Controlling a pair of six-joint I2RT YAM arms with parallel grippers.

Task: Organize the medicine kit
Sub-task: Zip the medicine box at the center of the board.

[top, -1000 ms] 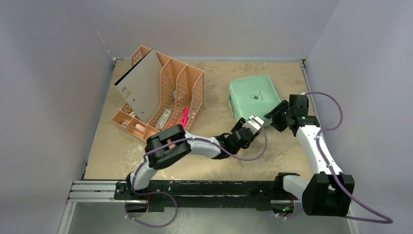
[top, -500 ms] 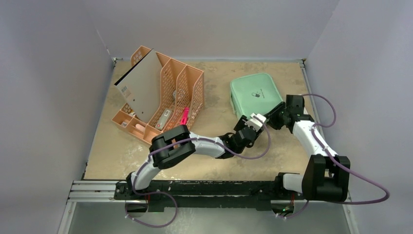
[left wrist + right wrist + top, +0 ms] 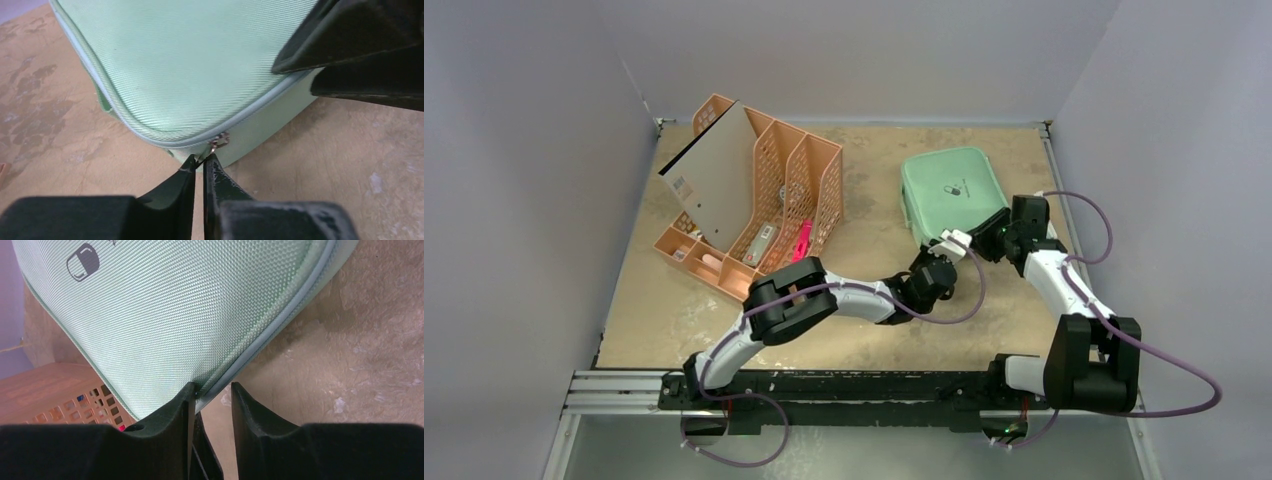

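The mint-green medicine kit (image 3: 952,193) lies zipped and flat on the table at the back right. My left gripper (image 3: 961,241) is at its near corner. In the left wrist view my left gripper (image 3: 201,160) is shut on the small metal zipper pull (image 3: 218,141) hanging from the zip line. My right gripper (image 3: 987,235) meets the same corner from the right. In the right wrist view its jaws (image 3: 212,390) stand slightly apart astride the kit's piped edge (image 3: 260,347): one finger (image 3: 185,395) rests on the lid, the other stands beside the rim.
An orange mesh file rack (image 3: 759,200) stands at the back left with a grey board leaning in it and a pink item (image 3: 803,240) in a slot. Grey walls close in the table on three sides. Both arms crowd the kit's near corner.
My left gripper closed on the zipper pull. My right gripper moved in to the kit's corner and narrowed its jaws. The kit shifted a little to the right.
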